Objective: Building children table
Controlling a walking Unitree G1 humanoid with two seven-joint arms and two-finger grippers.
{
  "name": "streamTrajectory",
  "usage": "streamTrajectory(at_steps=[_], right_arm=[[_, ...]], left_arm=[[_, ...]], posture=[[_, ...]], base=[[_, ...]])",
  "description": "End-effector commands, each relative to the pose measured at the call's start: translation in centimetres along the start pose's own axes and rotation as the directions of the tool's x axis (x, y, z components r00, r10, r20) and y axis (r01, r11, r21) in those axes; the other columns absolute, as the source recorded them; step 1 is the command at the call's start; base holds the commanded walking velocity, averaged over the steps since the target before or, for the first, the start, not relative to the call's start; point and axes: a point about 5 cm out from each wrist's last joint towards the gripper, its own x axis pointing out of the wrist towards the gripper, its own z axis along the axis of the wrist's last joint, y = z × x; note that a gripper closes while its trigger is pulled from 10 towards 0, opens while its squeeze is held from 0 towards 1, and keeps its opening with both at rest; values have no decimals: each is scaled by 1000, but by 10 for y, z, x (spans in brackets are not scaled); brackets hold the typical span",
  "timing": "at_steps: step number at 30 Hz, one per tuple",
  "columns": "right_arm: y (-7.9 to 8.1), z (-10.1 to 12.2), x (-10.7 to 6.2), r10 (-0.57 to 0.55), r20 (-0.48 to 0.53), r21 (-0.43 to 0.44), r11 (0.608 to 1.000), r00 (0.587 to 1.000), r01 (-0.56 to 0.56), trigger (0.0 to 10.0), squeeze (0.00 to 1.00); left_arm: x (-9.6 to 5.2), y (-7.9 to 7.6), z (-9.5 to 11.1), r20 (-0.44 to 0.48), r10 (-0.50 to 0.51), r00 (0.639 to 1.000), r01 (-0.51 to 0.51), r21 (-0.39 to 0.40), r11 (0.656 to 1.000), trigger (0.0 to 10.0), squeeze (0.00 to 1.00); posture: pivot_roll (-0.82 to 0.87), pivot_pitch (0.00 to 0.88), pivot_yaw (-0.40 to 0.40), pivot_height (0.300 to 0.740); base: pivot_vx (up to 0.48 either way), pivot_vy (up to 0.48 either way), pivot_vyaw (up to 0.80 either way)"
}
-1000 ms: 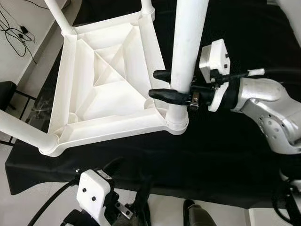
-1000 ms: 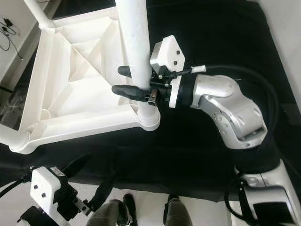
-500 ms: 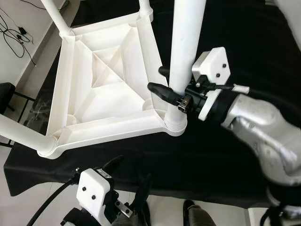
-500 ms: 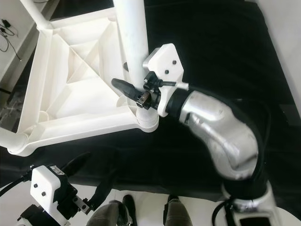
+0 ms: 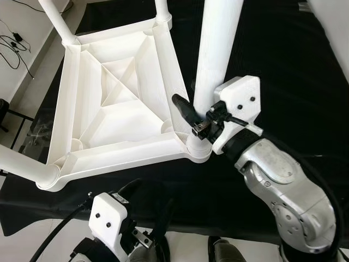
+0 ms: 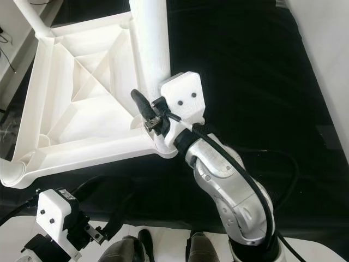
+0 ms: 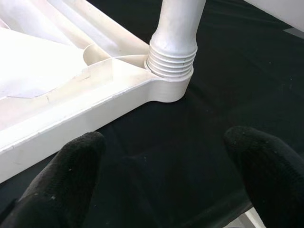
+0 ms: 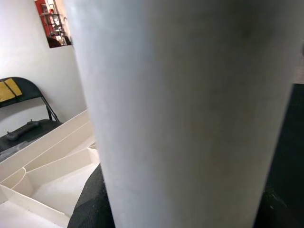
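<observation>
A white plastic table lies upside down on a black cloth, with several legs pointing up. My right gripper is shut on the near-right leg, just above its corner socket. One black finger crosses in front of the leg and the other is behind it. In the right wrist view the leg stands close between the fingers. My left gripper is open and low at the cloth's near edge. It faces the leg's threaded base, which sits in the socket.
The black cloth stretches far to the right of the table. Other legs rise at the far left, the far corner and the near left. Cables lie on the floor at left. A folding chair stands beyond.
My right gripper kept hold of the leg and turned around it. Its arm swung from the right side towards the near side. The left gripper stayed low and open.
</observation>
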Motion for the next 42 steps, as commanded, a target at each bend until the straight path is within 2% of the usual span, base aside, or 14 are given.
streamTrajectory(at_steps=[1,4,9,11,13,18,21,27,28,31,36,38,40,42], right_arm=[[-7,-72,-1,-64,-398,57,994,915,95,10000,0],[-5,-73,0,-86,-400,54,992,913,117,10000,0],[-5,-77,4,-93,-400,44,992,912,121,10000,0],[-5,-77,4,-93,-400,44,992,912,121,10000,0],[-4,-78,8,-88,-395,46,992,915,115,10000,0],[-3,-79,10,-83,-391,49,993,917,111,10000,0],[2,-79,12,-75,-384,59,993,920,105,10000,0],[5,-77,15,-69,-371,66,993,926,100,10000,0],[6,-76,16,-65,-363,70,993,929,97,10000,0],[9,-74,19,-58,-352,77,993,934,91,10000,0],[11,-73,20,-48,-340,83,993,939,80,10000,0],[14,-71,22,-37,-330,89,994,943,70,10000,0],[14,-71,22,-37,-330,89,994,943,70,10000,0],[16,-70,24,-29,-323,93,994,946,62,10000,0]], left_arm=[[-2,5,-4,-38,17,999,-16,31,999,10000,0],[7,22,14,22,51,998,-54,141,989,10000,0],[28,45,61,224,74,972,-117,187,975,10000,0],[28,45,61,224,74,972,-117,187,975,10000,0],[43,51,96,351,25,936,-107,217,970,10000,0],[51,51,119,418,-30,908,-75,232,970,10000,0],[68,47,142,464,-165,870,62,230,971,10000,0],[81,46,158,485,-252,837,191,174,966,10000,0],[87,44,163,486,-304,819,279,126,952,10000,0],[93,39,171,460,-404,791,378,153,913,10000,0],[103,38,182,450,-452,770,431,156,889,10000,0],[117,42,197,430,-502,750,488,152,859,10000,0],[117,42,197,430,-502,750,488,152,859,10000,0],[128,47,208,412,-524,745,514,145,845,10000,0]], posture=[[-30,358,134,740],[-23,340,131,740],[-13,316,126,740],[-13,316,126,740],[-15,303,127,740],[-16,298,129,740],[-27,288,133,740],[-43,277,143,740],[-48,271,145,740],[-51,263,146,740],[-54,258,146,740],[-54,253,147,740],[-54,253,147,740],[-56,250,151,740]], base=[[0,0,0],[0,0,0],[0,0,0],[0,0,0],[0,0,0],[0,0,0],[0,0,0],[0,0,0],[0,0,0],[0,0,0],[0,0,0],[0,0,0],[0,0,0],[0,0,0]])
